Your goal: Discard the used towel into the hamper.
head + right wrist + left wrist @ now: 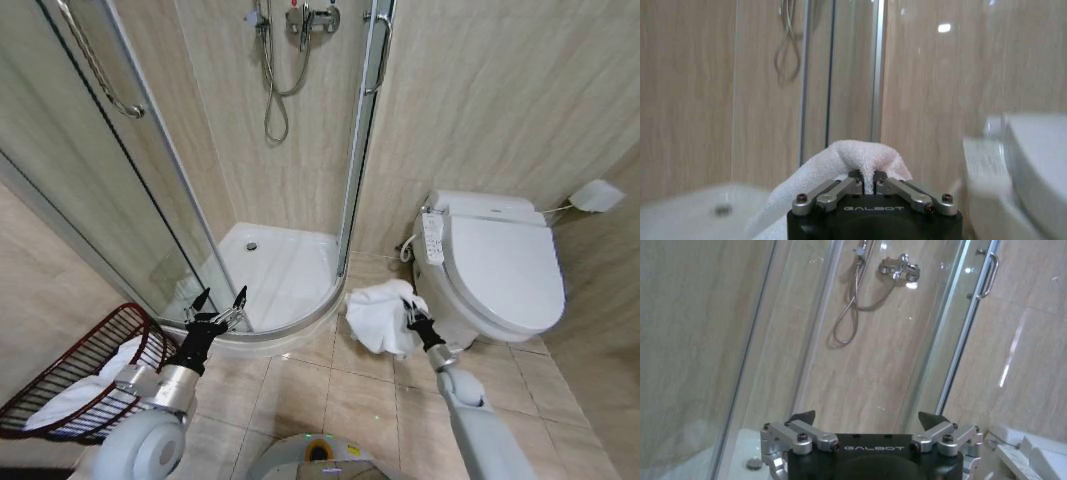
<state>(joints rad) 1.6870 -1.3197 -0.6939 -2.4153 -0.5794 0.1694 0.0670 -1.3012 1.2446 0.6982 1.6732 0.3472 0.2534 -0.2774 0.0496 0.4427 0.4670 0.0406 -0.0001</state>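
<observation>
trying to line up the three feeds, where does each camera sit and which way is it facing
Head view: on the robot's head, looking forward and down at the bathroom floor, shower tray, toilet and hamper; both arms show, the right pincer holding the towel.
Left wrist view: on the left arm, facing the shower wall and hose; the open left pincer shows.
Right wrist view: on the right arm, facing the shower frame; its pincer is shut on the towel.
Shared: all three views show the shower hose.

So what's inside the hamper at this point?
White cloth lies inside the hamper, visible through its open top and wires. Whatever sits beneath that cloth is covered. The right gripper holds the towel elsewhere.
</observation>
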